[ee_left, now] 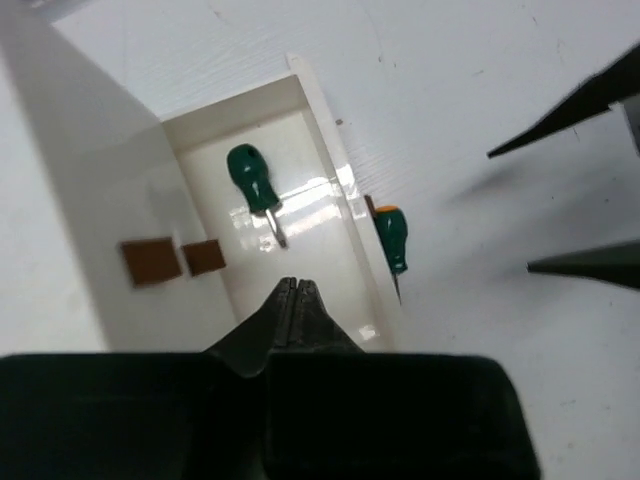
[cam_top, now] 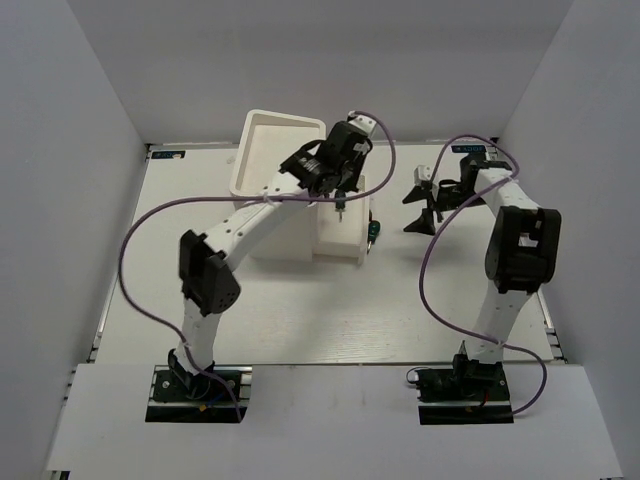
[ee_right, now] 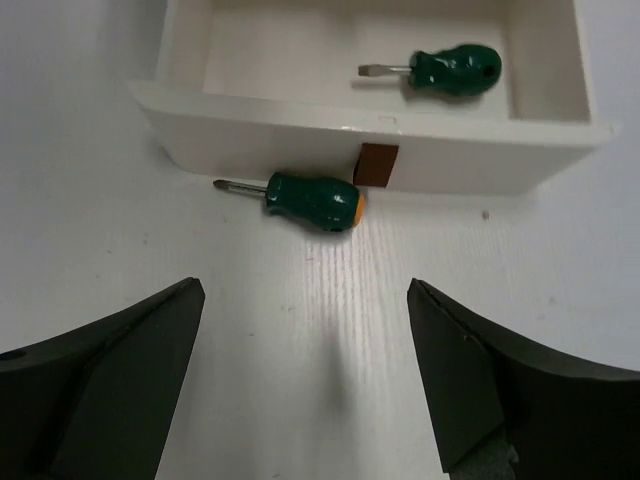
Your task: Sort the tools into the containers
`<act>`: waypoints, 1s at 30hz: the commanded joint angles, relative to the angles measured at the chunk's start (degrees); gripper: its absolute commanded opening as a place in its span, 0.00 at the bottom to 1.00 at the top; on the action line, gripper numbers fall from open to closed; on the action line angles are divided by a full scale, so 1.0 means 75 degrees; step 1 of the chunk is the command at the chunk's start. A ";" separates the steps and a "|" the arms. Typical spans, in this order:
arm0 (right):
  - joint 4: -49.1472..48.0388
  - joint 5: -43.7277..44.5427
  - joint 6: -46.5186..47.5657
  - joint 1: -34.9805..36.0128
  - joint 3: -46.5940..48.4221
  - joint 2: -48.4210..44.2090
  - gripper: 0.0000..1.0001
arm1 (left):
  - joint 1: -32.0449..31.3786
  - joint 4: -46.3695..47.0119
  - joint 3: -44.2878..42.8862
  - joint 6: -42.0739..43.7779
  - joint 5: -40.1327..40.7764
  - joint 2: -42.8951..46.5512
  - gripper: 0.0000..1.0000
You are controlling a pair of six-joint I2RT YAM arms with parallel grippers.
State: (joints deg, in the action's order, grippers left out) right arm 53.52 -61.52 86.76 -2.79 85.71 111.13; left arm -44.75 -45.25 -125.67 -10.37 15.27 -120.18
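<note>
A white drawer [cam_top: 340, 238] stands pulled out of the white cabinet [cam_top: 285, 235], and a stubby green-handled screwdriver [ee_left: 253, 185] [ee_right: 450, 68] lies inside it. My left gripper [cam_top: 340, 205] [ee_left: 297, 285] hovers over the drawer [ee_left: 335, 170], shut with nothing between its fingers. A second green screwdriver with an orange end [ee_right: 310, 198] [ee_left: 392, 235] [cam_top: 373, 235] lies on the table against the drawer's front wall [ee_right: 300, 140], beside a brown knob [ee_right: 377, 165]. My right gripper [ee_right: 305, 288] [cam_top: 415, 212] is open and empty, a short way from this screwdriver and pointing at it.
The cabinet's top is hollow, with a raised white rim. White walls close in the table on the left, right and back. Purple cables loop from both arms. Two brown patches [ee_left: 175, 260] show on the cabinet's face.
</note>
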 commanded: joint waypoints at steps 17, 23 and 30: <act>0.2660 0.1896 0.7310 0.1649 0.1943 0.1939 0.80 | 0.0014 -0.1946 0.6150 -0.3269 0.1831 0.8019 0.49; 0.2933 0.2273 0.8109 0.1813 0.2190 0.2258 0.78 | 0.0014 -0.2216 0.6150 -0.3352 0.1902 0.8090 0.49; 0.2205 0.1898 0.7780 0.1860 0.2060 0.2081 0.78 | 0.0014 -0.2450 0.6243 -0.3586 0.1972 0.8230 0.49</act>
State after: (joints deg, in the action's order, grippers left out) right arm 71.72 -45.87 112.84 10.90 100.71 128.11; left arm -44.73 -62.35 -79.11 -35.66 28.75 -60.29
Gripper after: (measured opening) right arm 0.785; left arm 0.490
